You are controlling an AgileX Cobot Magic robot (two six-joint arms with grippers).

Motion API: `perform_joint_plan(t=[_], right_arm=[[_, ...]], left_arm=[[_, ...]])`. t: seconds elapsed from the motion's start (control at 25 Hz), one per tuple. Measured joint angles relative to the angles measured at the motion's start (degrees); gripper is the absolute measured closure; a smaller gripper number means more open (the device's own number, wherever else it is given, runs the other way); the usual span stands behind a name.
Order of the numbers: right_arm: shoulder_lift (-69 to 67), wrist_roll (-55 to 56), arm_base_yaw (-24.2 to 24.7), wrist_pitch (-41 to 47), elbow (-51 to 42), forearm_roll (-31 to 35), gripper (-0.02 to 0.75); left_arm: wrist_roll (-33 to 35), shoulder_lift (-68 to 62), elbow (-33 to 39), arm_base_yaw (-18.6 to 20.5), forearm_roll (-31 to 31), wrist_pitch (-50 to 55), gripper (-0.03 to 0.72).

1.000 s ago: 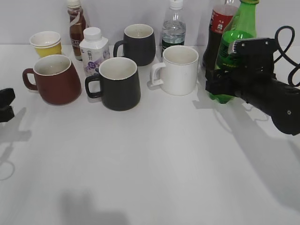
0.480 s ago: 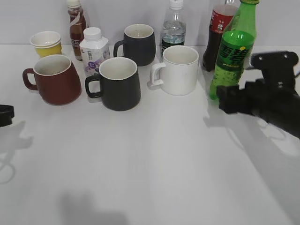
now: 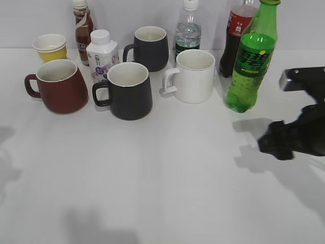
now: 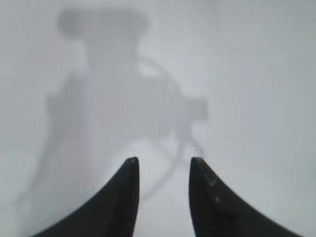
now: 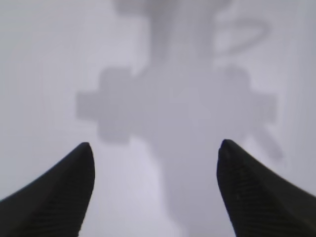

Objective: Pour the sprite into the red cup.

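Observation:
The sprite (image 3: 251, 63), a tall green bottle with a green label, stands upright at the back right of the white table. The red cup (image 3: 61, 86), a dark red-brown mug with a white inside, stands at the back left, handle to the left. My right gripper (image 3: 277, 145) is low at the right, in front of and to the right of the sprite, apart from it. The right wrist view shows it (image 5: 155, 148) wide open over bare table. My left gripper is out of the exterior view; the left wrist view shows it (image 4: 163, 160) open and empty over bare table.
Between bottle and cup stand a white mug (image 3: 192, 76), two black mugs (image 3: 127, 90) (image 3: 150, 47), a small white carton (image 3: 101, 53), a yellow paper cup (image 3: 50, 47), a brown bottle (image 3: 81, 25), a water bottle (image 3: 189, 28) and a cola bottle (image 3: 236, 35).
My right gripper has let go of the sprite and drawn back toward the front right; the bottle stays standing. My left gripper has left the exterior view at the left edge.

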State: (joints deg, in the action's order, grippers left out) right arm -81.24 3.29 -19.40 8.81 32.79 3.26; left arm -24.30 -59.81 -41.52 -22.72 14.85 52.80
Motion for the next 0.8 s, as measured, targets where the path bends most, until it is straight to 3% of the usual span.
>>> perform_joint_plan(t=[0.16, 0.36, 0.56, 0.8], right_arm=[[7.8, -0.1, 0.0, 21.9, 4.4, 0.2, 0.164], [19.9, -0.5, 0.0, 40.1, 5.0, 0.2, 0.164], [36.0, -0.9, 0.0, 48.4, 4.9, 0.5, 0.164], [53.8, -1.4, 0.0, 54.8, 3.0, 0.3, 0.164]], left_arm=[[4.6, 5.7, -1.3, 0.0, -2.6, 13.7, 0.420], [15.3, 20.2, 0.8, 0.0, -8.6, 16.6, 0.420], [24.3, 36.1, 3.8, 0.0, -13.9, 16.9, 0.420], [27.9, 51.8, 8.4, -0.1, -14.3, 17.1, 0.420]])
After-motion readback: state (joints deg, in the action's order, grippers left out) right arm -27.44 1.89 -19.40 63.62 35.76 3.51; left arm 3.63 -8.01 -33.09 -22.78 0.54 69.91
